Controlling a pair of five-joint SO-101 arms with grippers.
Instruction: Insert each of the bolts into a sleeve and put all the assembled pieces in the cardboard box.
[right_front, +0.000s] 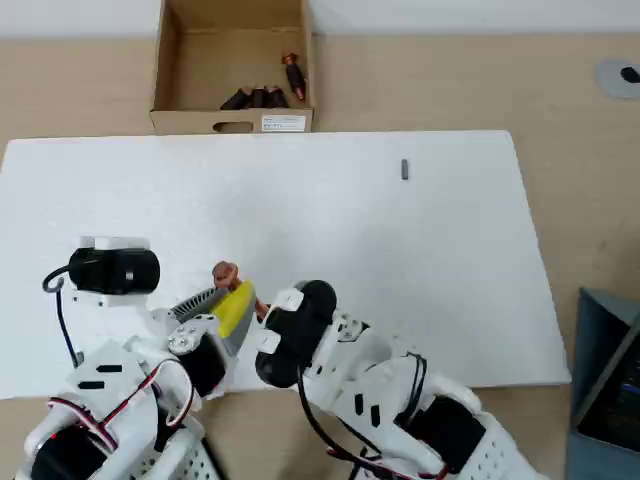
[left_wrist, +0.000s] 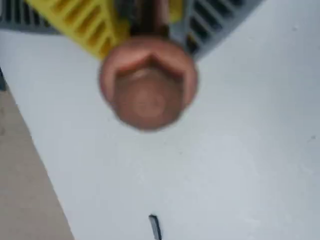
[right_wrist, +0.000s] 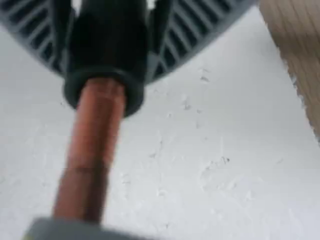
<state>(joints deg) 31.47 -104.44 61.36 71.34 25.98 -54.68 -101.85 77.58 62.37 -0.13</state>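
1. Diagonally, the bolt lay lower left of centre in the high view, head pointing upper left, shank running lower right into the sleeve.
2. Around it, the left gripper clamped the bolt; the right gripper clamped the sleeve.
3. Farther off, assembled pieces sat in the cardboard box, upper left.

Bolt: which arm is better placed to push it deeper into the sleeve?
Left, probably: the left gripper is shut on the bolt near its head, with the shaft partly inside the sleeve that the right gripper holds.
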